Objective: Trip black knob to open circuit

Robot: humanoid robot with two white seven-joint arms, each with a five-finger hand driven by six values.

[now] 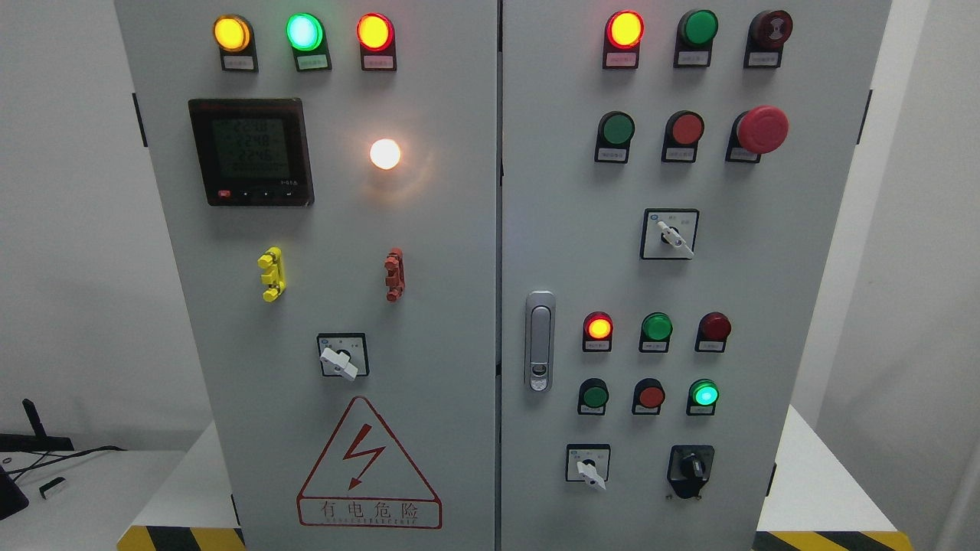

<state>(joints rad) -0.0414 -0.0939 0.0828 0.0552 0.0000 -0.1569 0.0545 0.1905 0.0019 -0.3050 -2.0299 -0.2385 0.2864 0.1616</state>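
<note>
The black knob (691, 466) sits low on the right door of the grey cabinet (429, 252), at the bottom row, right of a white-handled selector switch (589, 467) and just below a lit green lamp (703, 395). The door handle (540, 341) stands up and left of it. Neither hand appears in the head view, so fingers cannot be placed against the knob, and their state cannot be told.

matt grey painted metal cabinet (459, 252); glossy black plastic knob (691, 465); shiny metal door handle (540, 340); glossy plastic red mushroom button (762, 128).
</note>
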